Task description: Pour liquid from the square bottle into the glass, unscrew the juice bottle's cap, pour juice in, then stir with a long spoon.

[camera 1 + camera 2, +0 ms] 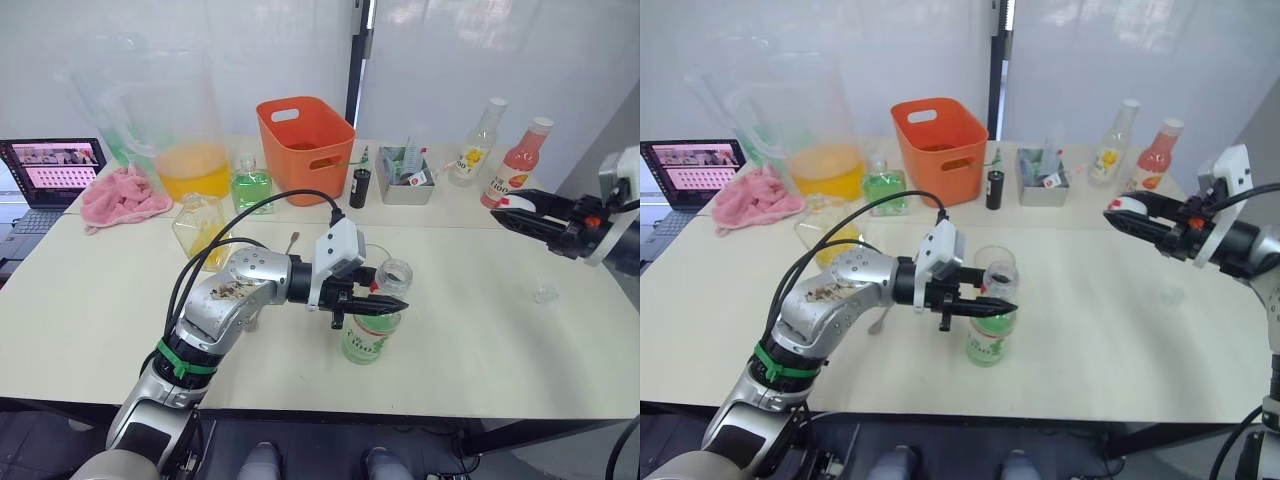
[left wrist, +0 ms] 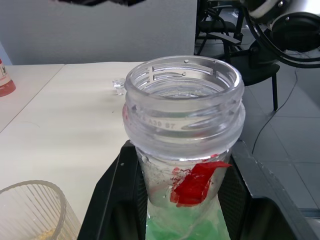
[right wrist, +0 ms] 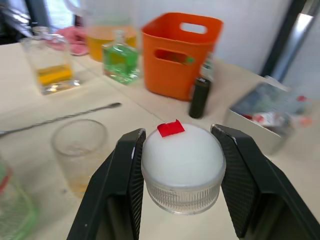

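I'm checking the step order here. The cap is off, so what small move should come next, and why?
Probably set the cap down on bare table: the right gripper holds it in the air, while the left gripper grips the open juice bottle beside the glass, ready for pouring.

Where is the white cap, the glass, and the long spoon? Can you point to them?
cap [image 3: 183, 159]: right wrist view, on its white domed top.
glass [image 3: 80, 146]: right wrist view, on its near rim.
long spoon [image 3: 65, 118]: right wrist view, midway along its thin handle.

Clear glossy plastic juice bottle [image 2: 184, 115], matt white ribbed plastic cap [image 3: 183, 166], thin shiny metal long spoon [image 3: 60, 118].
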You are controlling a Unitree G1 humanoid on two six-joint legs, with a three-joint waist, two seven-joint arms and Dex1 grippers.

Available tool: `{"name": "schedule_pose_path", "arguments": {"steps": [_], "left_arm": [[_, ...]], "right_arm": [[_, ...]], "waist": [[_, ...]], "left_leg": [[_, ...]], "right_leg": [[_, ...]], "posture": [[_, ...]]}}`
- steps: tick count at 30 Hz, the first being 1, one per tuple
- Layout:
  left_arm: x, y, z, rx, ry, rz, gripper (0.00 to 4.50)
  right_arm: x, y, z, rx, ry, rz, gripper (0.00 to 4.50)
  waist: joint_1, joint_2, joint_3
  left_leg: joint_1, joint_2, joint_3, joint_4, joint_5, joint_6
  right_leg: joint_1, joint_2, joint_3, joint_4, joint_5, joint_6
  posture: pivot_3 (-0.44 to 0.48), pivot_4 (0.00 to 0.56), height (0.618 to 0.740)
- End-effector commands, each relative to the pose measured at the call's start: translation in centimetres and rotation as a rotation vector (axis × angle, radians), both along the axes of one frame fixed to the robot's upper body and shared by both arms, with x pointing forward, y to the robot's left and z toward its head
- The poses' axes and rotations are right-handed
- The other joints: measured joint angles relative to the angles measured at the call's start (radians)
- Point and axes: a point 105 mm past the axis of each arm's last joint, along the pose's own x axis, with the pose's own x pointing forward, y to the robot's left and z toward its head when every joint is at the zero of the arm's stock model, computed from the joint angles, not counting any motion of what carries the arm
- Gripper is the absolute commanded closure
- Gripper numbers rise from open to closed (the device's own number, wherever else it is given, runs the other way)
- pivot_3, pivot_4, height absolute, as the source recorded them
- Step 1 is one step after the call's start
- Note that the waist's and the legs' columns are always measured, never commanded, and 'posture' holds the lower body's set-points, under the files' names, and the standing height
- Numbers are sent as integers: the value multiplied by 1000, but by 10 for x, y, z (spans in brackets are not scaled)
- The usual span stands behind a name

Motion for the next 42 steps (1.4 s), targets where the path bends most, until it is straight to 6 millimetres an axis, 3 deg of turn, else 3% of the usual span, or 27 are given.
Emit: {"name": "schedule_pose_path", "arguments": {"steps": [1, 5, 12, 25, 28, 30, 33, 36, 42], "left_arm": [[-2, -3, -3, -5, 0, -2, 3067], [-2, -3, -3, -11, 1, 0, 3067], [-1, -2, -2, -24, 9, 13, 3067], [0, 3, -1, -25, 9, 40, 3067], [0, 3, -1, -26, 10, 43, 3067], [0, 3, -1, -25, 12, 44, 3067], [0, 3, -1, -25, 12, 44, 3067], [0, 3, 0, -37, 22, 44, 3067], [0, 5, 6, -61, 35, 45, 3067]], "right_arm": [[5, -25, -15, 55, -34, -176, 2894], [15, -36, -43, 118, -9, -299, 2894], [44, -41, -96, 72, 49, -492, 2894], [58, -48, -135, 149, 153, -622, 2894], [58, -48, -136, 160, 154, -622, 2894], [59, -48, -135, 169, 156, -621, 1869], [59, -48, -135, 172, 156, -620, 905], [61, -39, -106, 183, 76, -576, 28], [59, -9, -46, 199, -38, -424, 28]], "waist": [[0, 0, 0], [-1, 2, 0], [-3, 3, -1], [-6, 3, -1], [-8, 3, -1], [-8, 3, -1], [-8, 3, -1], [-8, 3, -1], [-11, 4, -1]], "left_leg": [[0, 0, 0, 1, 0, 0], [0, 0, 0, 1, 0, 0], [0, 0, 0, 1, 0, 0], [0, -1, 0, 1, 1, -1], [0, -1, 0, 1, 1, -1], [0, -1, 0, 1, 1, -1], [0, -1, 0, 1, 1, -1], [0, -1, 0, 1, 1, -1], [1, -1, 0, 1, 1, -1]], "right_leg": [[0, 0, 0, 0, 0, 0], [0, 0, 0, 0, 1, 1], [1, 0, 1, 0, 1, 1], [1, 0, 1, 0, 1, 1], [1, 0, 1, 0, 1, 1], [1, 0, 1, 0, 1, 1], [1, 0, 1, 0, 1, 1], [1, 0, 1, 0, 1, 1], [0, 0, 1, 1, 1, 1]], "posture": [[0, 150, 740], [0, 150, 740], [0, 150, 740], [0, 150, 740], [0, 150, 740], [0, 150, 740], [0, 150, 740], [0, 150, 740], [0, 150, 740]]}}
